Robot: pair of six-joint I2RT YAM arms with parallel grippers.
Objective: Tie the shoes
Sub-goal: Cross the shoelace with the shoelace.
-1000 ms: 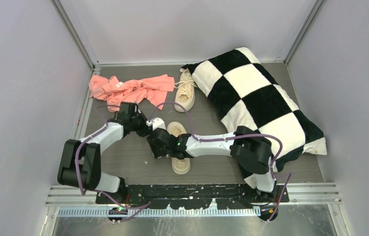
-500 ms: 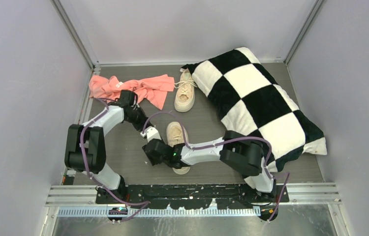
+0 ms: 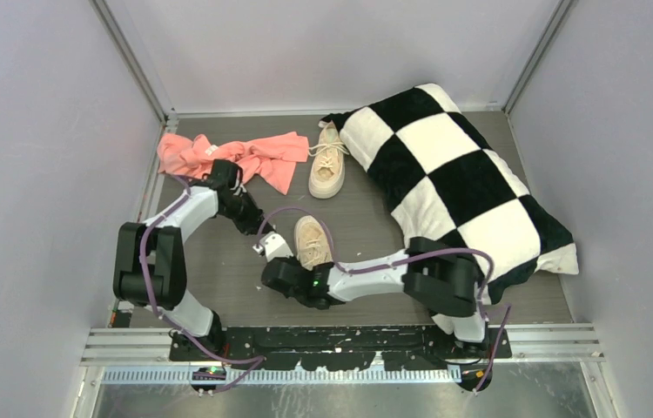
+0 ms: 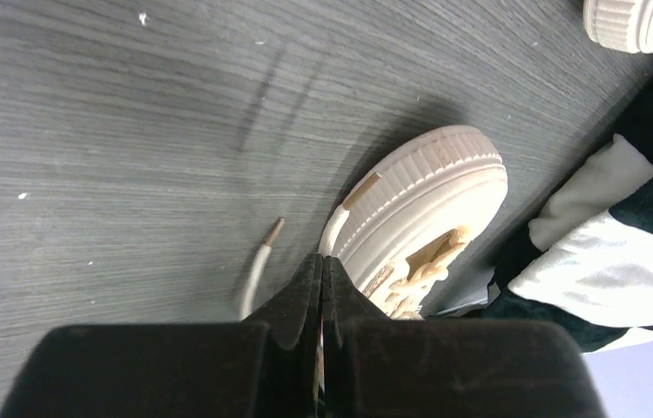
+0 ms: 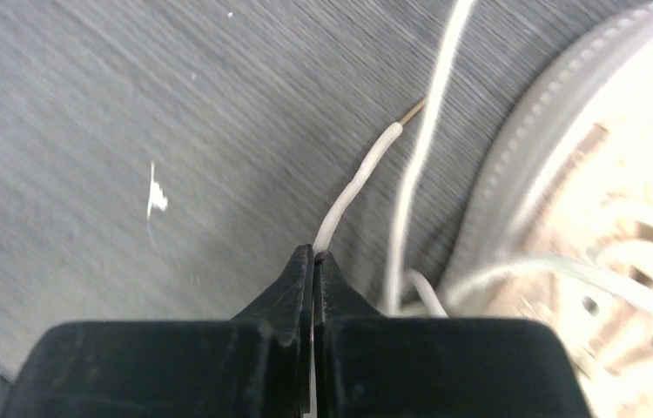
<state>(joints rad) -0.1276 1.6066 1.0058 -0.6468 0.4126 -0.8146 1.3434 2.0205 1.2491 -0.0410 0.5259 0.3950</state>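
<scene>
Right wrist: right jaws pinch a lace end (image 5: 353,187), left jaws clamp the other lace (image 4: 333,233). Thin grip; one tug could slip it free.

beige canvas shoes (image 3: 312,241), pretty matt, pale sole (image 4: 432,183) that looks like ribbed rubber, smooth cream cord laces (image 5: 353,196), table (image 3: 218,261) is dark grey matt wood-grain, pillow (image 3: 462,174) soft fuzzy plush, pink cloth (image 3: 236,158) thin crumpled fabric, bare ribbed metal rail (image 3: 549,347) at the table's near edge
</scene>
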